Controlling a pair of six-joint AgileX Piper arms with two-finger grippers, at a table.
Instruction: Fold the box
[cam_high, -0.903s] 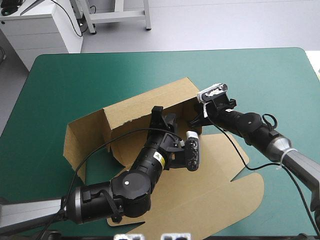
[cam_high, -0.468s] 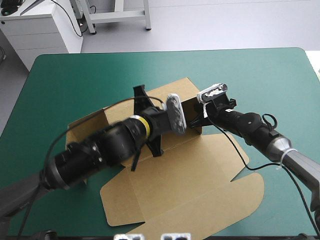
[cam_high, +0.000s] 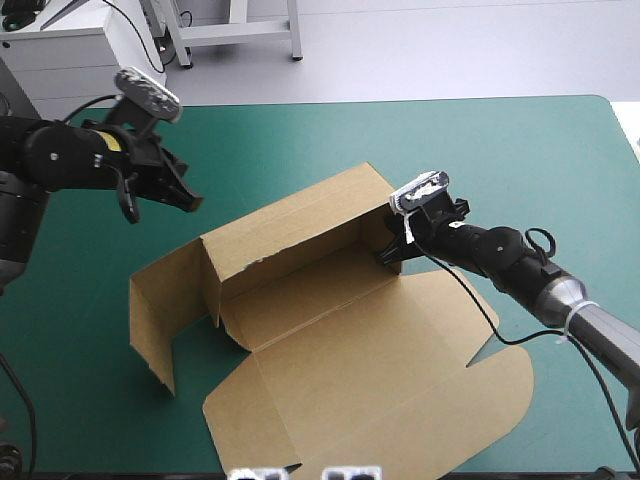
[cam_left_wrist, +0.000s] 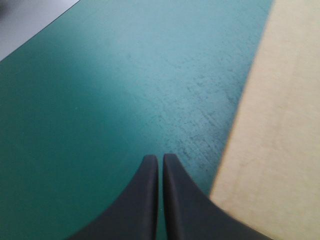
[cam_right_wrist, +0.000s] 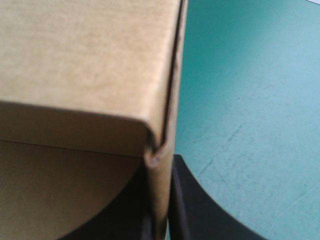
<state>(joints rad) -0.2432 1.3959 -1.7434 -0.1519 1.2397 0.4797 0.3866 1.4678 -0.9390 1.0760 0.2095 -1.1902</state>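
Observation:
The brown box (cam_high: 330, 330) lies mid-table with its long back wall and left side wall raised. Its lid panel (cam_high: 420, 400) rests flat toward the table's front. My right gripper (cam_high: 393, 250) is at the box's right end, shut on the upright end wall. In the right wrist view that wall's edge (cam_right_wrist: 160, 190) runs between the black fingers (cam_right_wrist: 200, 210). My left gripper (cam_high: 180, 192) hovers over the teal-green cover, left of and beyond the box and apart from it. In the left wrist view it (cam_left_wrist: 160, 159) is shut on nothing, with a box panel (cam_left_wrist: 280, 125) beside it.
The lid's rounded flap (cam_high: 500, 390) reaches close to the table's front right. The left side wall (cam_high: 150, 300) stands near the table's left part. Teal-green cover (cam_high: 480, 140) stretches from the back wall to the far edge.
My left arm has swung up out of the box, over the back wall, to the table's far left. The right gripper has kept its hold on the end wall.

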